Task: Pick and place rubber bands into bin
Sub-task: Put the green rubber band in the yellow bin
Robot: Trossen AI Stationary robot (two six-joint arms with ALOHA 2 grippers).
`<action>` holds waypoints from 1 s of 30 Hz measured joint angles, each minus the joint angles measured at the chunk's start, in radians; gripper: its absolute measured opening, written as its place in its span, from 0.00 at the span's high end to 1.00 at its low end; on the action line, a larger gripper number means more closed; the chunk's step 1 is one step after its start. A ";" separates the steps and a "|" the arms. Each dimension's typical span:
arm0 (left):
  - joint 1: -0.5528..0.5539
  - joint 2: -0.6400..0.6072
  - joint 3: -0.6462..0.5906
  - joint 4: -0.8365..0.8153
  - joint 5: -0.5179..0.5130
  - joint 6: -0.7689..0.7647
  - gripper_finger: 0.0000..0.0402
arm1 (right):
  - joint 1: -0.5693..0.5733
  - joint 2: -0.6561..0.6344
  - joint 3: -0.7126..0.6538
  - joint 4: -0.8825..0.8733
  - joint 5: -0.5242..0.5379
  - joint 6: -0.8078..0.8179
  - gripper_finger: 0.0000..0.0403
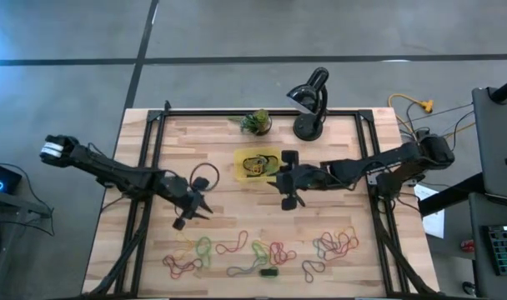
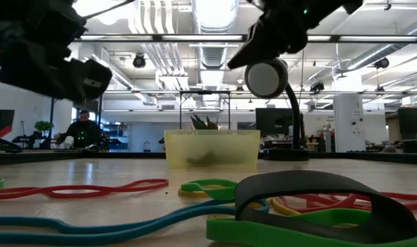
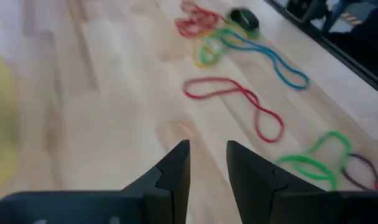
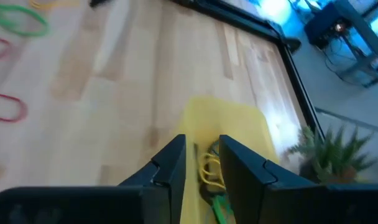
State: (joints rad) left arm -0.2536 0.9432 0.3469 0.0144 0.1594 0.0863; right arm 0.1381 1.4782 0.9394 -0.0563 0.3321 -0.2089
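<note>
Many rubber bands [image 1: 262,248] lie strewn along the tabletop's [image 1: 220,142] six-o'clock edge; several already sit in the bin [image 1: 258,164] at centre. We judge them light, limp and thin, best pinched across one strand. Our right end effector [image 4: 201,163] hangs over the bin's three-o'clock side, fingers narrowly apart, empty. Our left end effector [image 3: 207,163] hovers at nine o'clock, narrowly parted, holding nothing, with open wood below it.
</note>
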 joint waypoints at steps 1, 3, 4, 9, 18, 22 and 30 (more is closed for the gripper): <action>-0.027 0.018 0.002 -0.003 -0.018 -0.012 0.78 | 0.010 -0.004 0.000 0.000 0.000 0.000 0.78; -0.082 0.061 0.012 -0.011 -0.056 -0.030 0.78 | 0.025 -0.010 -0.001 0.000 0.000 -0.001 0.79; -0.106 0.080 0.018 -0.016 -0.076 -0.039 0.78 | 0.032 -0.012 -0.001 0.000 0.000 -0.001 0.80; -0.204 0.175 0.061 -0.061 -0.149 -0.111 0.78 | 0.049 -0.013 -0.001 -0.002 0.000 -0.005 0.81; -0.278 0.330 0.120 -0.079 -0.174 -0.209 0.78 | 0.048 -0.014 -0.003 -0.018 0.000 0.005 0.81; -0.285 0.390 0.134 -0.081 -0.174 -0.229 0.78 | 0.048 -0.015 -0.003 -0.021 0.001 0.013 0.81; -0.285 0.458 0.157 -0.079 -0.171 -0.243 0.78 | 0.048 -0.015 -0.003 -0.025 0.001 0.019 0.83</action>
State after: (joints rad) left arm -0.5388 1.4009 0.5039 -0.0650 -0.0112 -0.1563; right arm 0.1860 1.4635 0.9367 -0.0809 0.3328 -0.1898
